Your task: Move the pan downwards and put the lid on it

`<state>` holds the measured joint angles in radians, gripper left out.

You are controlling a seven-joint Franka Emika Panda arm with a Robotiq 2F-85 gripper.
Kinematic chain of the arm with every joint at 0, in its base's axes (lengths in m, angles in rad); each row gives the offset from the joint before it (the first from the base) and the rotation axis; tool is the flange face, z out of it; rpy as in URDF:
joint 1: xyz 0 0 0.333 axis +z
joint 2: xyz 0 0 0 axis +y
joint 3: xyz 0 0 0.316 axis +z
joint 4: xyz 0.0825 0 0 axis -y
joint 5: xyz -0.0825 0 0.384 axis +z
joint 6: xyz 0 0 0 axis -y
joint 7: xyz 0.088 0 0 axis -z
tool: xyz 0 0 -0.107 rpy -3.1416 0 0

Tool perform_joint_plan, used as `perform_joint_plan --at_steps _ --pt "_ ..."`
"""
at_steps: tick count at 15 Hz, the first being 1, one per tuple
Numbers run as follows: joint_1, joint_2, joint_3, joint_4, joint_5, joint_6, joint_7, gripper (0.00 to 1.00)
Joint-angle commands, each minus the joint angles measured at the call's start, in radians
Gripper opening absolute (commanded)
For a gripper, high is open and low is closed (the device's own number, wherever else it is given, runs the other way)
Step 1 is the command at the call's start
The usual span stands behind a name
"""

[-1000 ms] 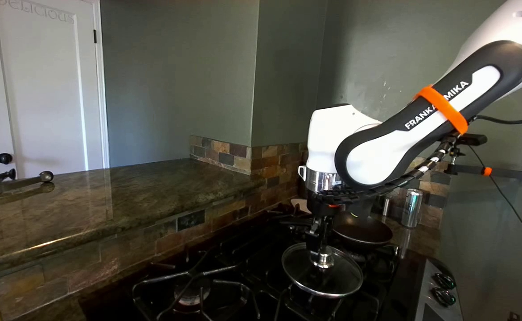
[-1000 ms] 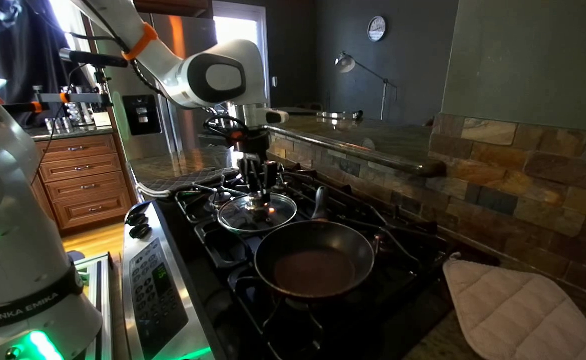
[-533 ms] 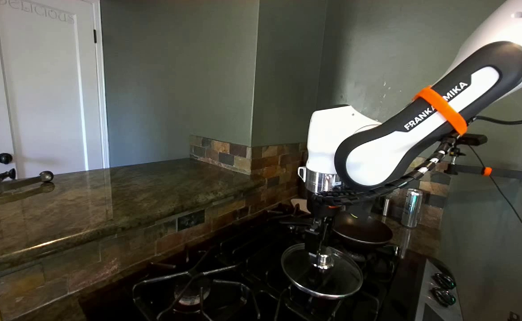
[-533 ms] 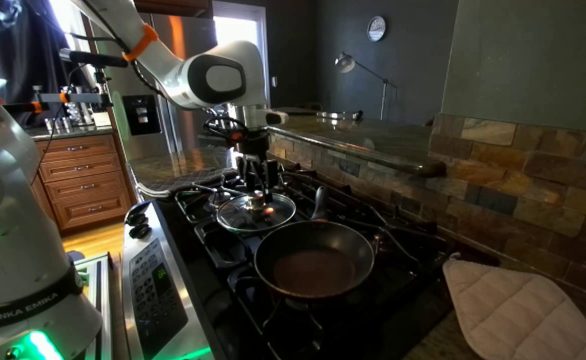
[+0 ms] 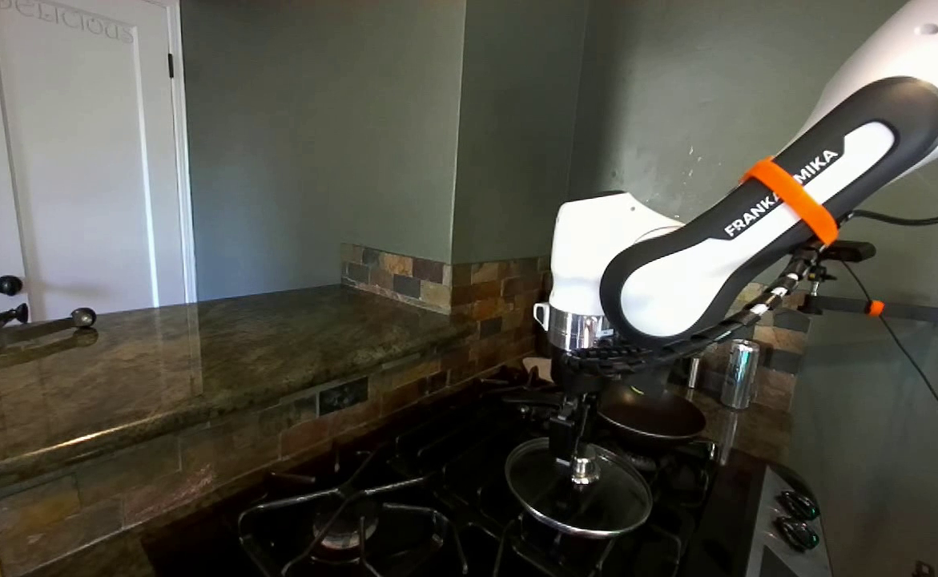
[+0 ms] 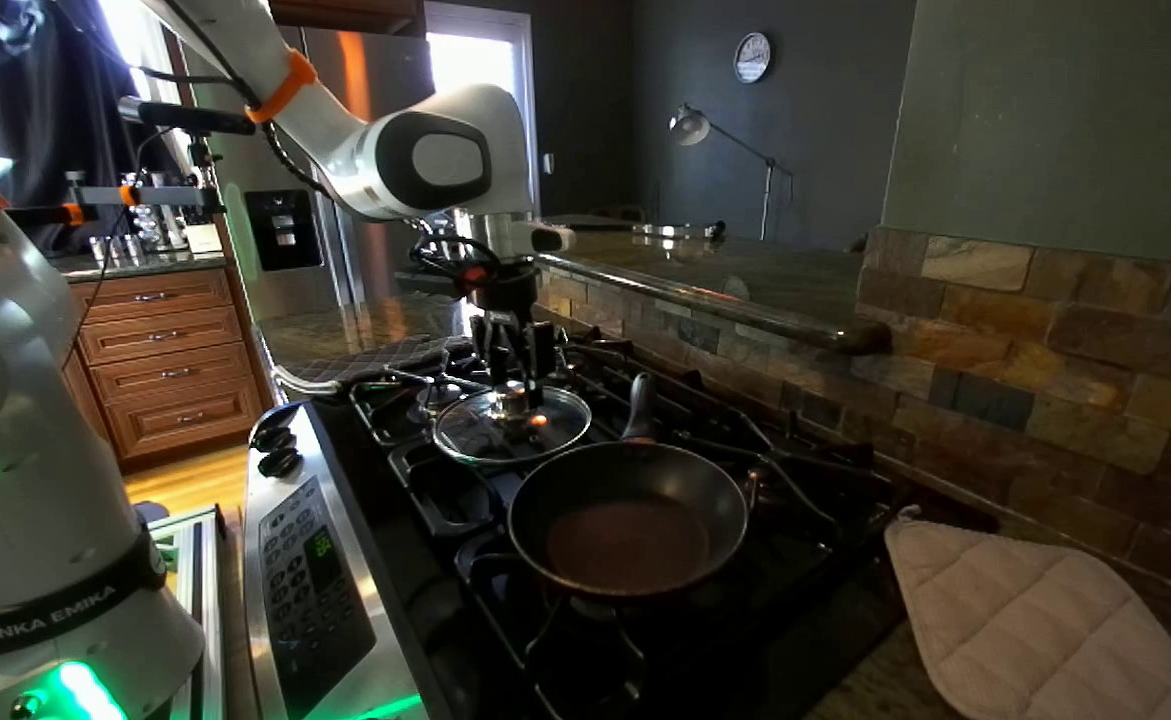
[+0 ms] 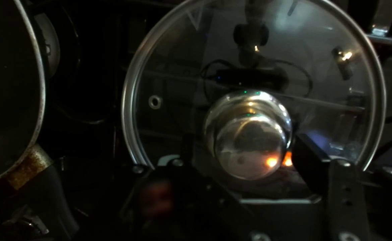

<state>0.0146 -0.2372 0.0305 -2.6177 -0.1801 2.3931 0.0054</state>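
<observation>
Reading left to right in an exterior view, we put the first hazard at the tool [image 6: 518,388]: its two fingers [image 7: 311,160] stood spread on either side of the knob [image 7: 251,147], with a gap visible in the wrist view and nothing clamped. We judged that the knob, being smooth, round metal, could slip if pinched high or off-centre; one finger looked nearer to it, so closing might shove the lid [image 6: 508,441] sideways across the stove grate before a grip formed. Next rightward came the space between lid and pan [image 6: 629,520]; the two sat near each other, apart, and a lift too shallow would probably knock the lid's rim into the pan's, sliding the pan or chipping glass. The pan itself lay uncovered on the stove grate, its handle [image 6: 642,400] aimed toward the tiled wall [image 6: 990,355]; lowered off-centre, the lid would likely seat tilted. We could not tell whether the pan already stood where the task wanted it; if not, covering it now would mean shifting both together. Counts, same direction: stove dials [image 6: 280,460], two; tool, one; lid, one, with one knob; pan, one, with one handle; wall clock [image 6: 753,57], one; quilted pad [image 6: 1055,630], one, apart from the pan. In an exterior view we also counted two shiny canisters [image 5: 739,373] beyond the pan and to its right.
</observation>
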Motion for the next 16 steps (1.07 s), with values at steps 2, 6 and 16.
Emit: perform_joint_plan --at_steps 2,6,16 --pt "0.009 0.014 -0.001 -0.001 0.026 -0.002 -0.037 0.36" --pt "0.009 0.015 0.0 0.007 0.032 -0.009 -0.048 0.85" --pt "0.016 0.031 -0.005 0.011 0.062 -0.024 -0.107 0.54"
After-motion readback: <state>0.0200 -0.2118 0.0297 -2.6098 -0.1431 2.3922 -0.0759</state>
